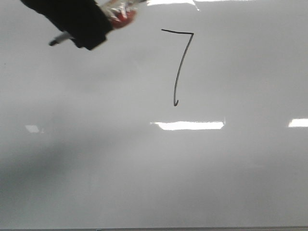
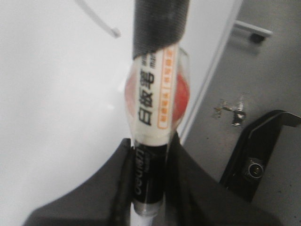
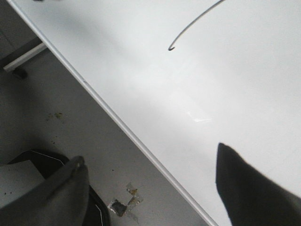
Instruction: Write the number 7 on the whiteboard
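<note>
The number 7 (image 1: pixel 180 62) is drawn in thin black line on the whiteboard (image 1: pixel 154 173), upper middle in the front view. Its hooked end shows in the right wrist view (image 3: pixel 188 33). My left gripper (image 1: pixel 79 33) is at the top left of the front view, well left of the 7, shut on a whiteboard marker (image 2: pixel 153 122) with a white label, black barrel and red tape. The marker tip (image 1: pixel 53 42) points left, off the line. My right gripper (image 3: pixel 148 162) is open and empty over the board's edge (image 3: pixel 136 136).
Bright light reflections (image 1: pixel 188 125) lie on the board below the 7. Beside the board, grey floor (image 3: pixel 70 127) with scraps of tape (image 3: pixel 124 200) and a black base (image 2: pixel 256 155) shows in the wrist views.
</note>
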Robot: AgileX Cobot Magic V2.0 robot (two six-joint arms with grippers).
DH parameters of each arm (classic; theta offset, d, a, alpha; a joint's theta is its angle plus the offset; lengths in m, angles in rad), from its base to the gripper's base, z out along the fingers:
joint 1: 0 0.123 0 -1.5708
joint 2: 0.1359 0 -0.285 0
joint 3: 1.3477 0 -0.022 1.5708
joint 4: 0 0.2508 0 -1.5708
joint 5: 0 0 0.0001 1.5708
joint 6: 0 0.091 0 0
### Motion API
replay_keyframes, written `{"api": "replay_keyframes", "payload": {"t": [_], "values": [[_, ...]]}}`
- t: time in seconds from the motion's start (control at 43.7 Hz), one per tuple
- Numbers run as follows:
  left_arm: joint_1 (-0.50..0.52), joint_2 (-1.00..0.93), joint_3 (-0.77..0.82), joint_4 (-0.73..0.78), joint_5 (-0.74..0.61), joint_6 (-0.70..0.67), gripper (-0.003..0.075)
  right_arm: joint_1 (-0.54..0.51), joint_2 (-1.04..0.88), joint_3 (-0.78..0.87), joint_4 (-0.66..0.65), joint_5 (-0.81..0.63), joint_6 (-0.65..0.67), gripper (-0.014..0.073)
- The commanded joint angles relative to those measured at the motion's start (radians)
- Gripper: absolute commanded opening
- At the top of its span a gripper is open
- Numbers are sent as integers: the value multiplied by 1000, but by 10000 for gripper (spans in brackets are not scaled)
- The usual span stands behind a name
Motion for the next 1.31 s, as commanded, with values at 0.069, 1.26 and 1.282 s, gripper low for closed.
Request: {"api": "replay_keyframes", "payload": {"t": [0.069, 1.26, 1.282], "values": [[150, -83, -37, 190, 11, -281, 58, -25, -12, -34, 11, -54, 8, 580], [693, 85, 354, 37, -814, -461, 235, -25, -10, -31, 14, -101, 9, 580], [693, 86, 354, 37, -814, -461, 268, -25, -10, -31, 15, -101, 9, 580]]}}
